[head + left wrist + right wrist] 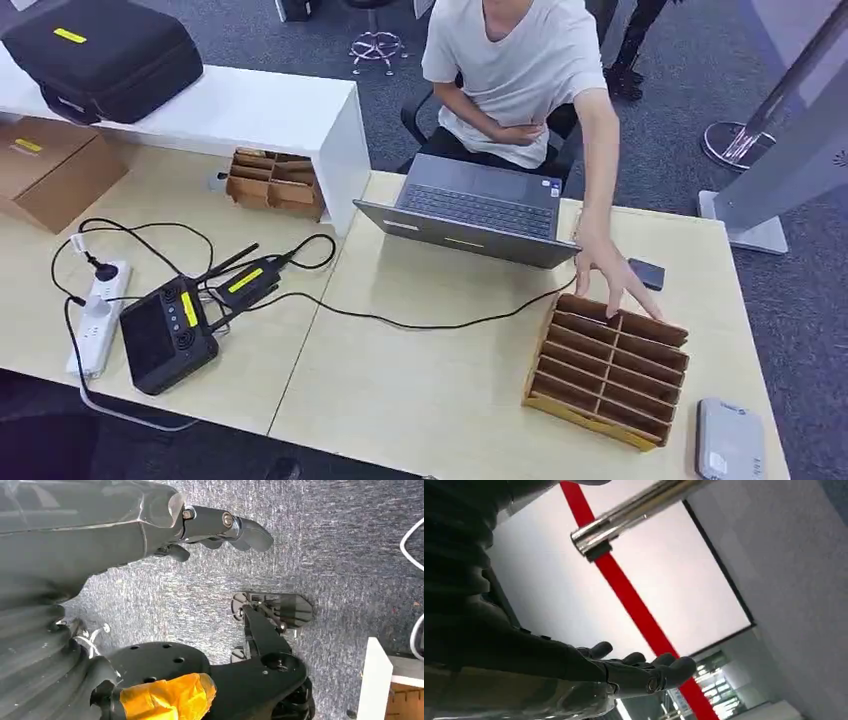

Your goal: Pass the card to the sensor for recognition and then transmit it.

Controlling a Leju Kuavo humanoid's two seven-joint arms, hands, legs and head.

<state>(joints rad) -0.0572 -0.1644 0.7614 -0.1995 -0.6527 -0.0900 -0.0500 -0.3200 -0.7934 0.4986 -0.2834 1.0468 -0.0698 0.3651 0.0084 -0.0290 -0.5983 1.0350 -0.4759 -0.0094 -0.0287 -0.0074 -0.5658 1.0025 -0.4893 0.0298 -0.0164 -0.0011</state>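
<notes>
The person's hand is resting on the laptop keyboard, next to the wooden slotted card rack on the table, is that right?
Not quite. The head view shows the person's hand reaching down to the back edge of the wooden slotted card rack, not resting on the laptop keyboard. The rack does sit on the table.

We see a light wooden table [420, 390] on grey carpet [680, 120], a white shelf unit [250, 110] resting on it, and an office chair [415, 118] behind.
</notes>
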